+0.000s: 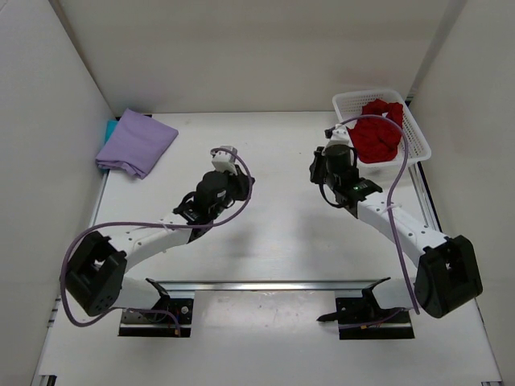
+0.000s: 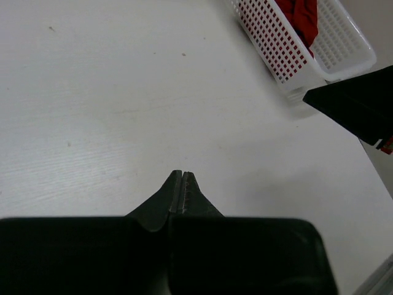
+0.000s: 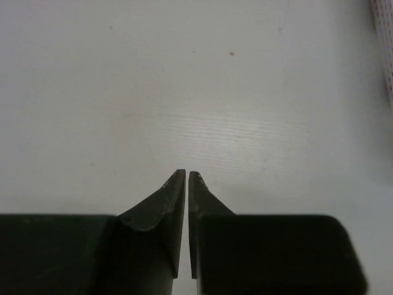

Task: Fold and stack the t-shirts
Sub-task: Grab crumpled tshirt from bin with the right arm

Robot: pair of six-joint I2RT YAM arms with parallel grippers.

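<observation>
Clearly the riskiest part lies at the far right corner, where the deep red crumpled cloth t-shirt sits bunched inside the white plastic mesh basket. We judge that a pinch into that heap could catch the mesh as well as the cloth. The light basket would then lift, tip or slide off the edge of the white tabletop. A blind grab would also bring up an unknown part of the shirt, leaving it twisted and hard to spread flat.

The right arm's purple cable arcs over the basket's near rim, and we think it may hook there as the arm reaches in.

Neither hand is ready to grasp. The left hand has its fingers pressed together on nothing. The right hand shows only a thin slit between its fingers, also empty. Both hover over bare tabletop near the middle, fairly close to each other, so a careless swing could knock them together.

At the far left, the light lavender purple folded cloth t-shirt lies on the teal cloth t-shirt, of which only a sliver shows. That pile sits right beside the white side wall. Placing a third shirt there leaves little room, and a nudge could push the stack askew.
</observation>
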